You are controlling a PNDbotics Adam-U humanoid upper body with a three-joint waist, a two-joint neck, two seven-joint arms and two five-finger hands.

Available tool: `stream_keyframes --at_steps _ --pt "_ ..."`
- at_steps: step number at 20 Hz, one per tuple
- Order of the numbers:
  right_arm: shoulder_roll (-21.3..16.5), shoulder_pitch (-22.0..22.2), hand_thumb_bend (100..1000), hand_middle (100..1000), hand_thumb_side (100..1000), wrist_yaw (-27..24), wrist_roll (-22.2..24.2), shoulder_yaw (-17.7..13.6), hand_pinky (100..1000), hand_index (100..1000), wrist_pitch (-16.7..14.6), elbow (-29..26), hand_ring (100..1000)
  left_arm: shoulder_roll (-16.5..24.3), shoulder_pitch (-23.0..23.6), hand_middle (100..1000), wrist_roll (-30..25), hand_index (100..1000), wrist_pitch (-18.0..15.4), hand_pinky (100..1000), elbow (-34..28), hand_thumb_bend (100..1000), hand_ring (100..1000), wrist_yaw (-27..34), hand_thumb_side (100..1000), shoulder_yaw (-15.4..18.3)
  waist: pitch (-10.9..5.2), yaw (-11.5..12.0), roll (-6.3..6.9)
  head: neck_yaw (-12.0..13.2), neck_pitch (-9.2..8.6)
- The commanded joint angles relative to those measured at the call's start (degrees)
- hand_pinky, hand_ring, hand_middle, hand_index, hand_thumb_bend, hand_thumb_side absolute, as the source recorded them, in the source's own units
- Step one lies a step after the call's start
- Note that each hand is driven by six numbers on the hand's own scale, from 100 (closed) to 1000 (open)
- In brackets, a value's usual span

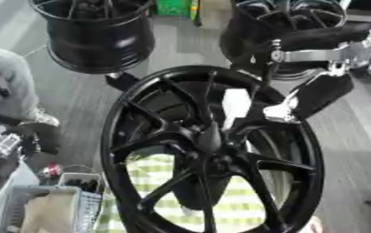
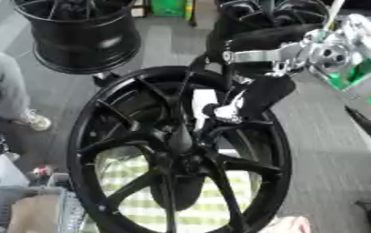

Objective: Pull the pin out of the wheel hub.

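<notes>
Pin [image 1: 236, 105] — a pale, upright piece — stands between the spokes just above the centre of the black wheel hub [image 1: 213, 150], which fills the middle of both views over a green-checked cloth [image 1: 153, 170]. Right hand [image 1: 320, 93] reaches in from the upper right to the hub's upper rim beside the pin; whether its fingers grip anything cannot be told. Two more black wheels [image 1: 97, 36] stand on the floor behind.

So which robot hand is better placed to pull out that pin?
The right robot hand: it reaches in from the upper right, right beside the white pin on the big black spoked wheel hub. The left robot hand shows at the left edge, away from the wheel.
</notes>
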Motion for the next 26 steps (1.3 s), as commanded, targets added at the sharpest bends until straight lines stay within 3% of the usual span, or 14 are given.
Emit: stream_keyframes --at_steps 1,26 --pt "-0.11 -1.18 250 924 572 0.98 0.2 -0.19 772 1000 0.41 0.86 670 0.95 -0.59 656 -0.22 774 -0.03 680 -0.54 100 685 0.1 911 -0.14 -0.61 0.0 0.36 -0.17 -0.15" --pt "3.58 -1.6 254 898 576 6.0 -1.16 1.63 770 1000 -1.97 11.55 662 0.78 -0.56 657 -0.45 774 -0.1 682 -0.53 100 686 0.21 911 -0.17 -0.61 0.22 0.59 -0.15 -0.15"
